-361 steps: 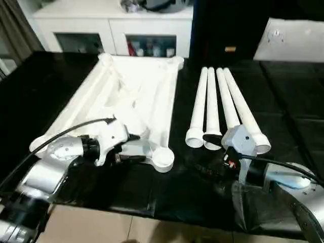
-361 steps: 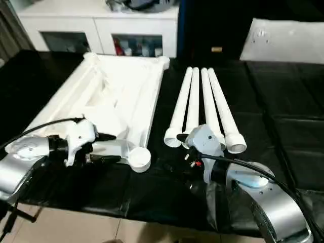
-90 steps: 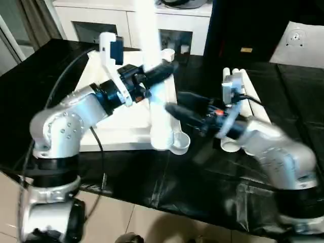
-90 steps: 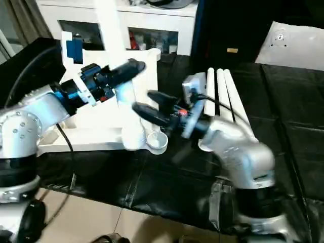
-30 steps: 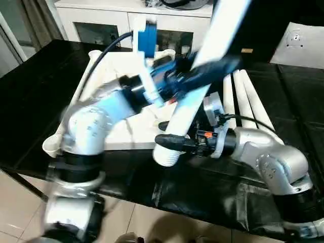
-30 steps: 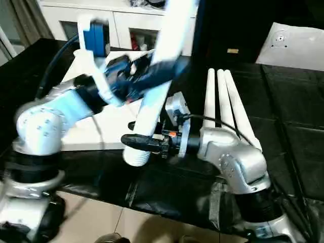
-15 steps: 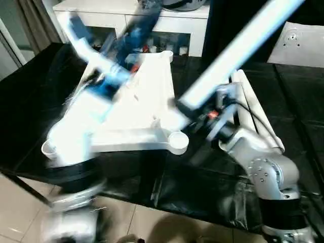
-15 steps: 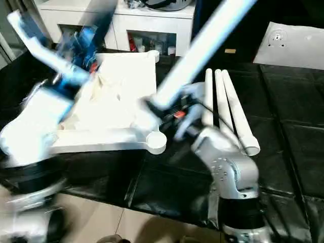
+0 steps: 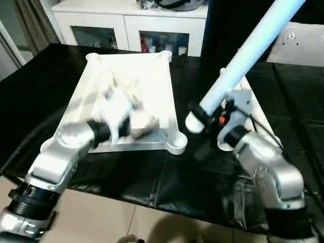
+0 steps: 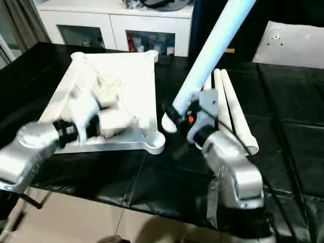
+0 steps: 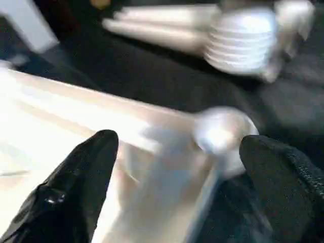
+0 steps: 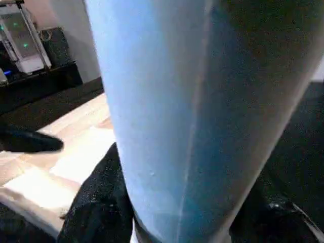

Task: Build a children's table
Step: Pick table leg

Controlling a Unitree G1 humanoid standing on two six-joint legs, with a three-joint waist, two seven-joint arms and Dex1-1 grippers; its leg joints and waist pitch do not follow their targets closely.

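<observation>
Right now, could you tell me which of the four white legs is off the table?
The leg gripped by the right gripper: it slants up in the air, while the other three legs lie flat side by side on the black table.

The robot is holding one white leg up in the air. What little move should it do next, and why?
Probably swing the leg's wide end over the near corner socket of the tabletop. The right pincer holds the leg tilted, its end off to the side of that empty socket, while the left pincer sits open over the tabletop.

White glass-door cabinet (image 9: 136, 23) behind black tabletop (image 9: 40, 81); flat white board (image 9: 304, 43), perhaps leaning.
</observation>
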